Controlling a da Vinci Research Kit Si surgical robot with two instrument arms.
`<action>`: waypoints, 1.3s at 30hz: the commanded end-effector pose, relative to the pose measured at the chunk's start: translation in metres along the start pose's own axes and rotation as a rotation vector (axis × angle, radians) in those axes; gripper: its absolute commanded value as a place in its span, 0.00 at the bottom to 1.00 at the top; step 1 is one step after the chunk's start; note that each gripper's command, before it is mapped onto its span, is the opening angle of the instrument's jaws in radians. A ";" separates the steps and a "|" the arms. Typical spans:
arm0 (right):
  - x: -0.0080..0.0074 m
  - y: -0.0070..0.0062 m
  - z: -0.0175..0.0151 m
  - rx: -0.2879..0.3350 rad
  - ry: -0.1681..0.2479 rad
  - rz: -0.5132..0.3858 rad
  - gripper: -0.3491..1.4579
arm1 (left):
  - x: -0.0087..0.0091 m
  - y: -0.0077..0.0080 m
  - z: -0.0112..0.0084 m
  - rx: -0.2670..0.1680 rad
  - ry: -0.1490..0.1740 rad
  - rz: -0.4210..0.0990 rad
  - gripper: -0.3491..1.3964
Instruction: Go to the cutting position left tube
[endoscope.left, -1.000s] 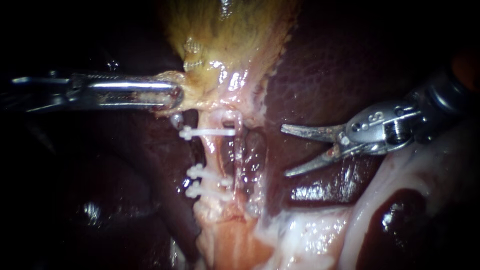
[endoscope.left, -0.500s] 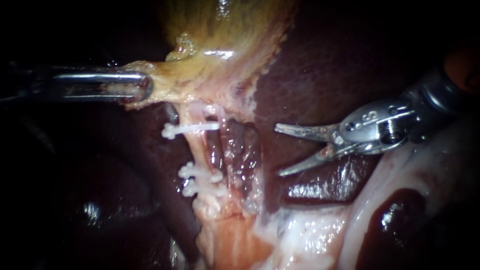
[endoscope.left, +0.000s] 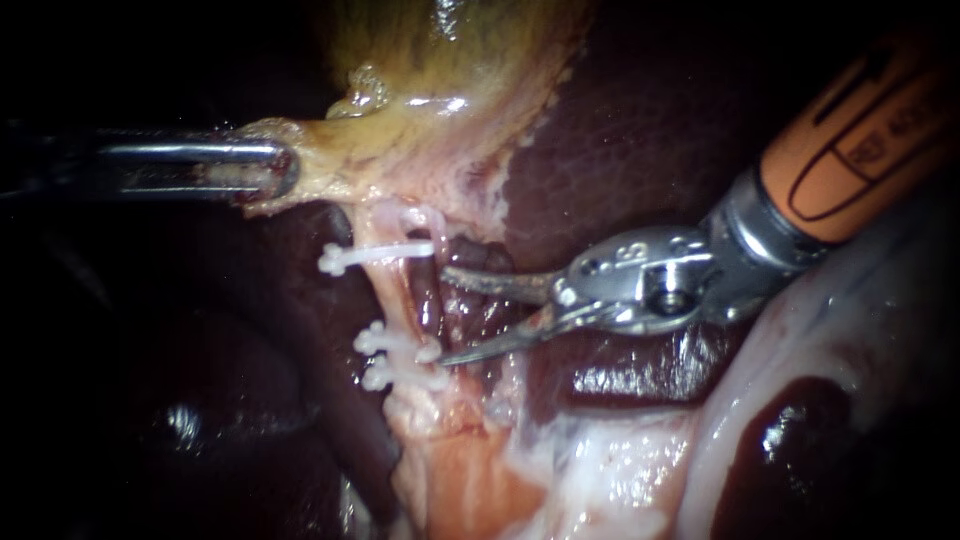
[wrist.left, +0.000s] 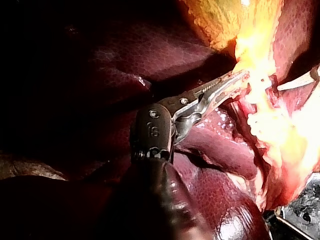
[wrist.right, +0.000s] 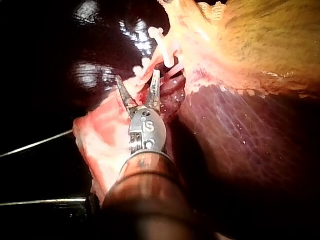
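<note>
The right instrument (endoscope.left: 443, 315) has its claw wide open and holds nothing. Its tips lie just beside the left tube (endoscope.left: 402, 300), level with the bare stretch between the upper clip (endoscope.left: 375, 255) and the lower clips (endoscope.left: 395, 345). The left instrument (endoscope.left: 280, 170) has its claw clamped on the gallbladder (endoscope.left: 430, 100) edge, beside the liver (endoscope.left: 620, 150).

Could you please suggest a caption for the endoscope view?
Right instrument, jaws open, beside the clipped tube; left instrument shut on the gallbladder.
</note>
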 end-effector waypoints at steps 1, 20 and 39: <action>-0.0003 0.0002 0.0005 0.005 -0.003 0.006 0.97 | 0.0000 0.0000 0.0000 0.000 0.000 0.000 0.00; -0.0003 0.0041 0.0071 0.045 0.022 0.081 0.96 | 0.0000 0.0001 0.0002 0.001 0.001 0.000 0.00; 0.0037 0.0008 0.0087 0.216 0.166 0.124 0.97 | 0.0000 0.0002 0.0004 0.002 0.001 0.000 0.00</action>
